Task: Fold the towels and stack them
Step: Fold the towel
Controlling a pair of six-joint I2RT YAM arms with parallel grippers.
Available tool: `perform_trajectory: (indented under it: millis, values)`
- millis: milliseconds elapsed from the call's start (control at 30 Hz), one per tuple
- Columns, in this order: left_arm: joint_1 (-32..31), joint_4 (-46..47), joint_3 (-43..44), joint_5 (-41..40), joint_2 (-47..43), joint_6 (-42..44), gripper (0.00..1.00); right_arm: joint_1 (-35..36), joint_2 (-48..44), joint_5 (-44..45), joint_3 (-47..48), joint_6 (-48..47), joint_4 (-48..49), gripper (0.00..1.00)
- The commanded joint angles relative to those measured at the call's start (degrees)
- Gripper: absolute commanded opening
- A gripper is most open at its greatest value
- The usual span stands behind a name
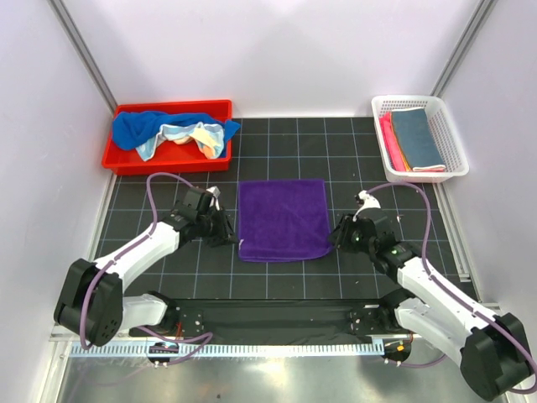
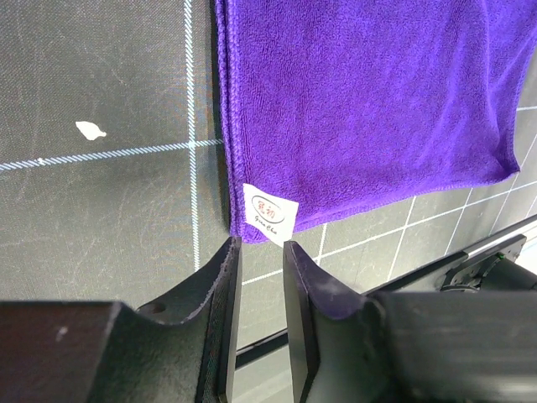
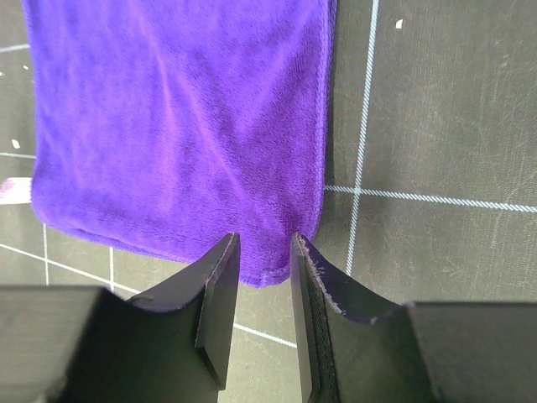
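On my overhead feed there's a red plastic bin (image 1: 168, 165) sitting at the far-left corner of the black gridded mat (image 1: 277, 277). A white mesh basket (image 1: 451, 134) sits over at the far-right corner, well apart from it. Plain white walls (image 1: 277, 50) box the counter (image 1: 294, 378) in. My left wrist cam picks up a tiny white fleck (image 2: 90, 129) on the mat.

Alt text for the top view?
Purple towel lies flat on the black mat, left hand and right hand beside its near corners. Red bin back left holds crumpled towels; white basket back right holds folded towels.
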Motion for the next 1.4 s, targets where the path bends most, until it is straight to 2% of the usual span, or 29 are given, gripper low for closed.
perform_trajectory:
  millis: [0, 133, 300, 433, 667, 800, 967, 1200, 1367]
  values:
    - [-0.2, -0.5, 1.9, 0.5, -1.3, 0.7, 0.3, 0.3, -2.4, 1.3, 3.4, 0.0, -2.2, 0.38]
    - [-0.1, -2.8, 4.6, -1.9, -0.9, 1.2, 0.3, 0.3, -0.6, 5.2, 5.0, 0.1, -3.5, 0.38]
    - [-0.1, -3.1, 9.8, -3.3, 1.7, 2.1, 0.32, 0.2, 6.9, 7.6, 9.4, -0.2, -4.6, 0.38]
    - [0.0, -2.2, 15.6, -3.1, 7.3, 3.0, 0.32, -0.1, 13.8, 8.9, 13.8, -1.0, -2.4, 0.39]
    - [1.9, -2.7, 29.3, -3.8, 21.7, 6.6, 0.3, -4.1, 32.9, 6.5, 28.4, -2.6, 2.2, 0.39]
    - [2.2, -7.8, 38.7, -8.5, 31.6, 11.2, 0.29, -6.0, 41.2, 7.0, 35.8, -4.0, 4.2, 0.38]
    - [2.3, -12.6, 48.8, -14.0, 39.9, 14.3, 0.29, -6.9, 50.9, 7.2, 43.2, -6.3, 3.0, 0.38]
    - [2.3, -15.3, 53.3, -22.2, 46.5, 15.3, 0.33, -6.9, 58.8, 8.8, 51.1, -7.7, 0.8, 0.39]
    - [2.3, -15.2, 55.0, -22.7, 49.3, 16.2, 0.36, -6.9, 61.1, 10.4, 53.3, -8.0, -0.7, 0.39]
